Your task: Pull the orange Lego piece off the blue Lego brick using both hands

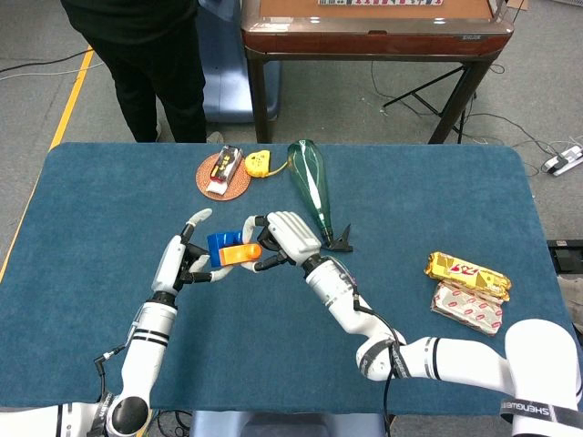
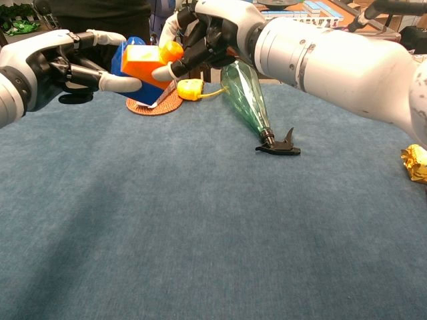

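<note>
Orange Lego piece [image 2: 148, 60] seated on blue Lego brick [image 1: 221, 244], tilted, aloft; right robot hand [image 1: 284, 238] clamps brick; left robot hand [image 1: 187, 259] fingers spread, touching it.

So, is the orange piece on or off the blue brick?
On: the orange piece sits against the blue brick, both held up by the right robot hand.

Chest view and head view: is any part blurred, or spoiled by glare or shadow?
Chest view: the left hand and the right arm, close to the lens, look slightly soft; the orange Lego piece stays readable. Head view: even light, no strong glare, the blue Lego brick is sharp.
</note>
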